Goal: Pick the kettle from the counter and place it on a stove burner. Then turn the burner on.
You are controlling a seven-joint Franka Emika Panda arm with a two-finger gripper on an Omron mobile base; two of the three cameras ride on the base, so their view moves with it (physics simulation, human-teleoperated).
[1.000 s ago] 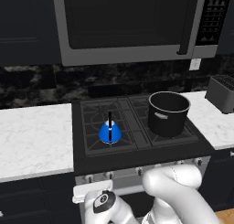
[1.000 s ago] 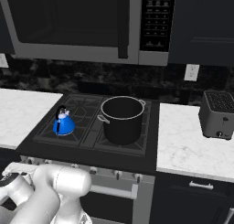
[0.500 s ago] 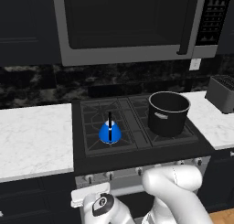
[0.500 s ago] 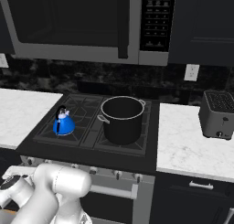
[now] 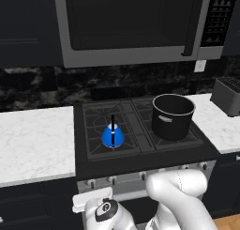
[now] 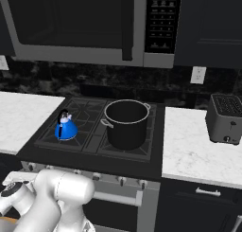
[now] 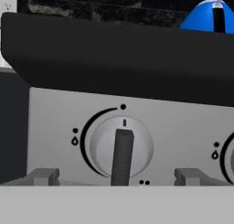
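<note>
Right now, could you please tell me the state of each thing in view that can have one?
kettle: upright on the front-left stove burner, released.
stove knob: bar vertical, pointer at the top dot, so likely off.
pot: upright, lidless, on the right-side grate.
tool: facing the knob, tips either side of it, not clamping.
microwave: door closed.

Black pot (image 5: 173,116) on stove — toaster (image 6: 225,118) right.

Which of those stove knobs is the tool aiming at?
The leftmost knob, centred before the tool; the next knob barely peeks in at right.
</note>
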